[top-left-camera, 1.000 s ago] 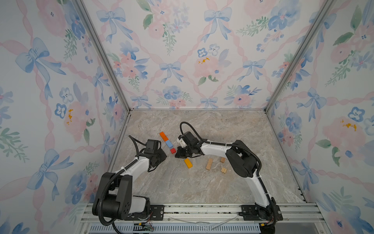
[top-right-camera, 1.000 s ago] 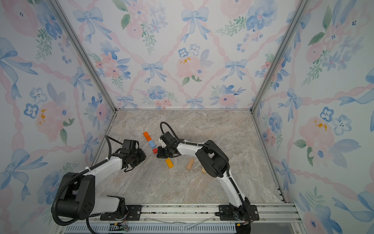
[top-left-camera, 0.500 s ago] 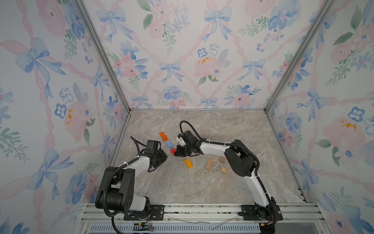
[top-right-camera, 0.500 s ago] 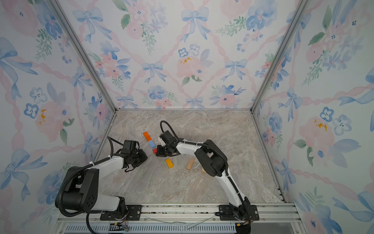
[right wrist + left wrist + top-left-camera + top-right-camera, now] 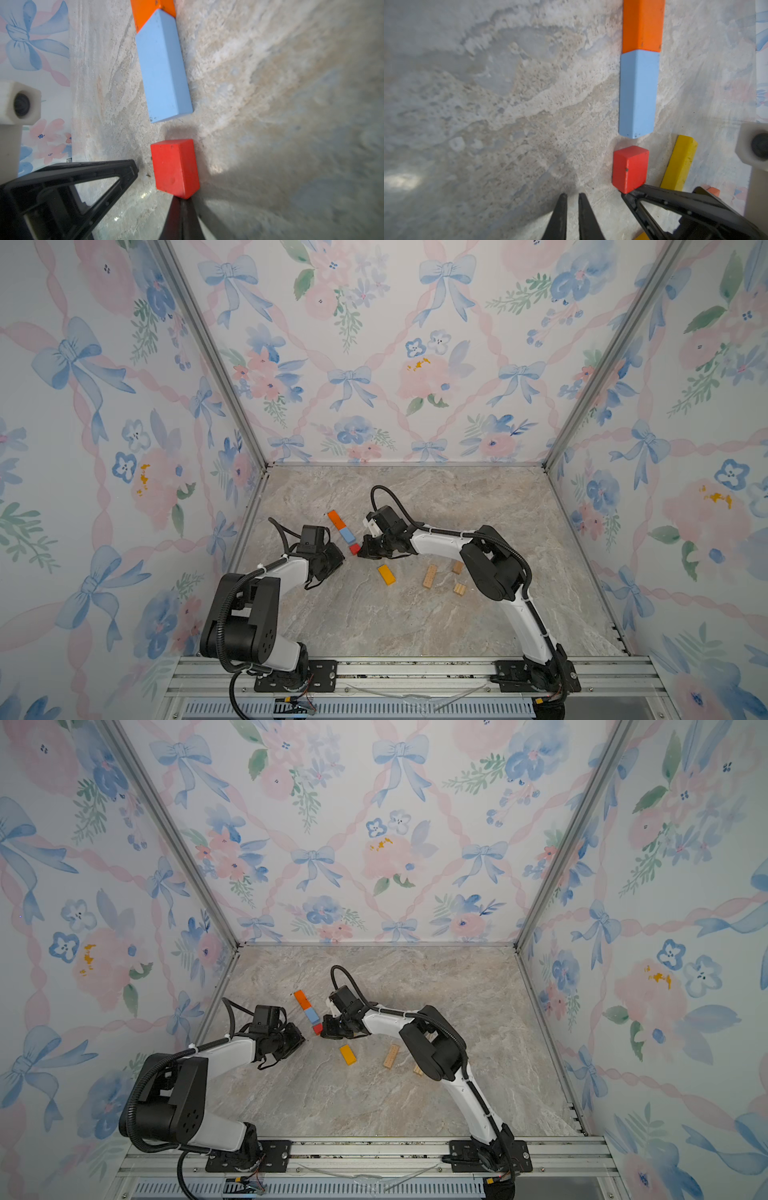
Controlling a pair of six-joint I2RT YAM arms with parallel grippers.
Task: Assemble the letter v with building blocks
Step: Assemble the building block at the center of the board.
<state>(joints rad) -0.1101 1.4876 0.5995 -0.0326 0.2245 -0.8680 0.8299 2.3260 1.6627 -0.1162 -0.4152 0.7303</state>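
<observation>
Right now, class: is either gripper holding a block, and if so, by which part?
Nothing is held. The shut right gripper only touches the red block at a corner; the left gripper, narrowly open, is empty.

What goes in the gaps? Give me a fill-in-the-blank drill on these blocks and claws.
Between the orange block and the red block lies the ___ block.
The right claw is ___, its tips at the red block's corner.
The three plain wooden blocks lie beside the ___ arm.
Missing: light blue; shut; right.
</observation>
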